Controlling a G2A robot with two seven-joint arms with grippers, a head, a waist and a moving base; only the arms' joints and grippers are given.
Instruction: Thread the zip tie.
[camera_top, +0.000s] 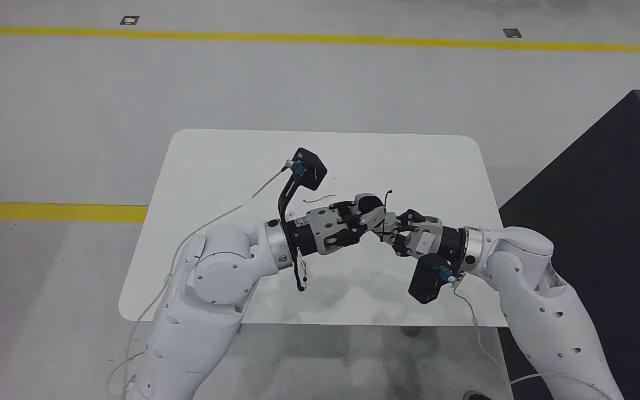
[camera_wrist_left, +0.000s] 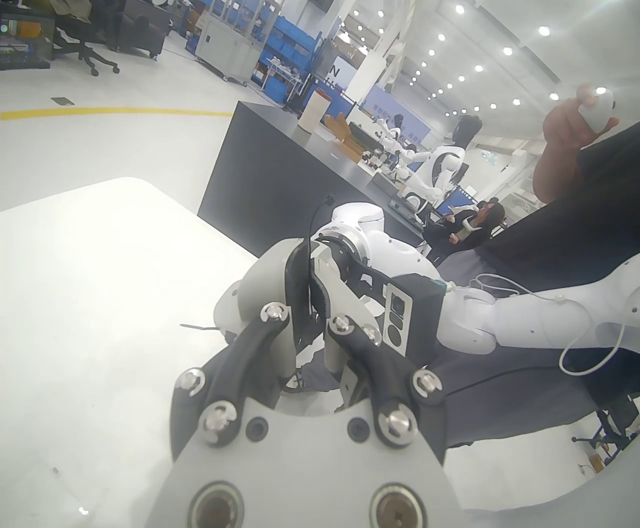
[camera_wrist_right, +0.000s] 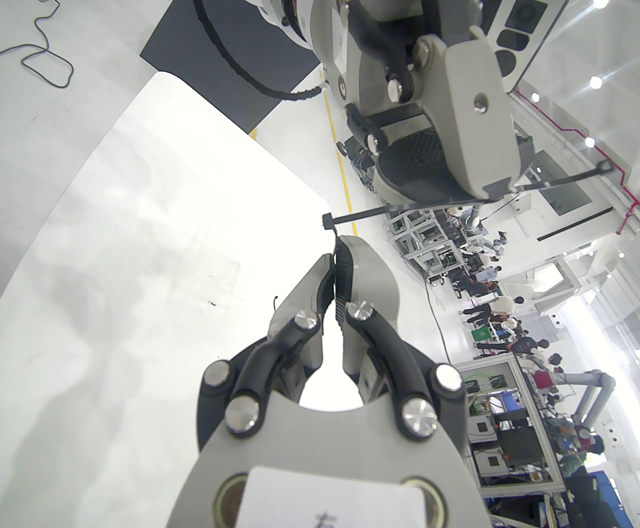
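Clenched right fingers (camera_wrist_right: 370, 280) sat beside my thin black zip tie (camera_wrist_right: 360, 214); left fingers (camera_wrist_right: 480, 130) gripped it, pointing twelve o'clock.

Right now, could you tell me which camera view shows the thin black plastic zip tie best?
The right wrist view: the thin black plastic zip tie shows lengthwise, head included, clamped in the left end effector. The left wrist view shows it edge-on between that end effector's fingers; the top view, a short strand.

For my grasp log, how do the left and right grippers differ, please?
The left gripper clamps the zip tie mid-strap; the right gripper's tips only reach its square end. The left gripper's pads have strap between them; the right gripper's pads press together. Both are shut.
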